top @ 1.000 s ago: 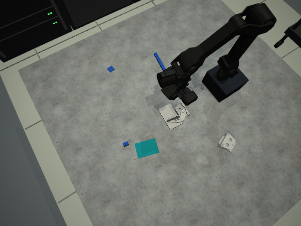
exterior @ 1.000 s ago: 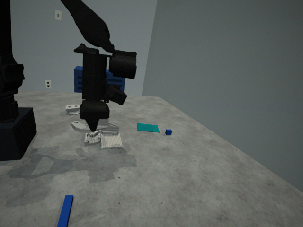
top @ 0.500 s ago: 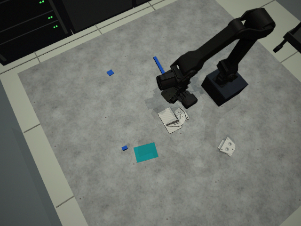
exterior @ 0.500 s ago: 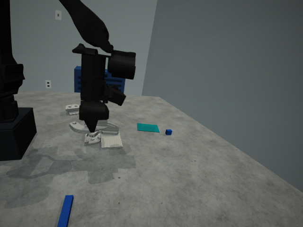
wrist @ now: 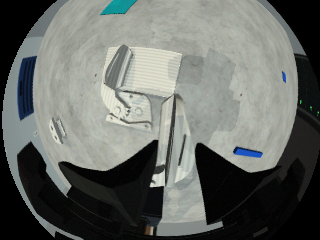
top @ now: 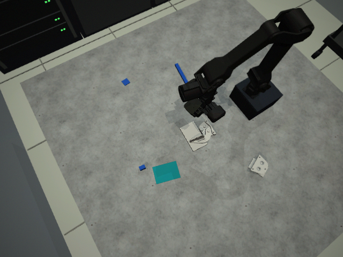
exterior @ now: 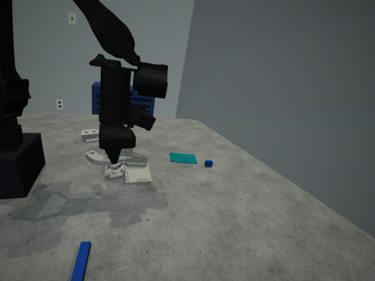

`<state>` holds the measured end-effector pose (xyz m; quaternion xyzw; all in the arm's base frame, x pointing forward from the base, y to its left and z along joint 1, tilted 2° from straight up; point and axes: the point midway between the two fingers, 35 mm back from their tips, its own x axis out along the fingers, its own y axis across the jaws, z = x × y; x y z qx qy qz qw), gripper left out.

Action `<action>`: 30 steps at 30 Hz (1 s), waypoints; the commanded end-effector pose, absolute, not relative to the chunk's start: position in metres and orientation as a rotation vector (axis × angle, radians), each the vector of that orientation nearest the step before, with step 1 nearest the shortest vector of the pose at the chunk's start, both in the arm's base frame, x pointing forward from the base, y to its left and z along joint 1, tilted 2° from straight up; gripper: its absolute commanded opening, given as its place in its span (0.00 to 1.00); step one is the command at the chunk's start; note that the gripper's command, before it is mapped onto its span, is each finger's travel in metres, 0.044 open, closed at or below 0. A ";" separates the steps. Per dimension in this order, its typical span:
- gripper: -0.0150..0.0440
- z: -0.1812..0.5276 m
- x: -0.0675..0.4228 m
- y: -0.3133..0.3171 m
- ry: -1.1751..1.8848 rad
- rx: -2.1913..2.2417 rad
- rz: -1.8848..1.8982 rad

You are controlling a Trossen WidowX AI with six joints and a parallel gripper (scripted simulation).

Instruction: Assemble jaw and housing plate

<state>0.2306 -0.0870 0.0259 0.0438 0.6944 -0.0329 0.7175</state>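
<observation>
My gripper (top: 204, 112) (exterior: 113, 162) (wrist: 177, 145) is shut on the loose white jaw (exterior: 93, 158) (wrist: 169, 130), raised above the table beside the base; the top view does not show that jaw clearly. The white base with its ribbed plate (top: 190, 131) (exterior: 137, 177) (wrist: 155, 70) lies on the table. The mounted jaw (top: 206, 137) (wrist: 117, 69) curves round to one pin; the free pin (wrist: 139, 111) is beside it, uncovered. The white housing plate (top: 262, 165) (exterior: 89, 132) (wrist: 56, 131) lies apart, its two round holes showing in the top view.
A teal sheet (top: 166, 172) (exterior: 183, 157) (wrist: 119, 6) and a small blue block (top: 142, 167) (exterior: 208, 163) lie beyond the base. A blue bar (top: 180, 72) (exterior: 81, 261) (wrist: 248, 152) and a blue square (top: 125, 81) (wrist: 284, 76) lie on the other side.
</observation>
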 end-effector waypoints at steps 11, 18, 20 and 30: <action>0.48 0.028 0.262 -0.075 1.532 0.098 -0.066; 0.48 0.029 0.282 -0.065 1.531 0.099 -0.065; 0.48 0.029 0.287 -0.062 1.530 0.099 -0.065; 0.48 0.029 0.289 -0.061 1.530 0.099 -0.065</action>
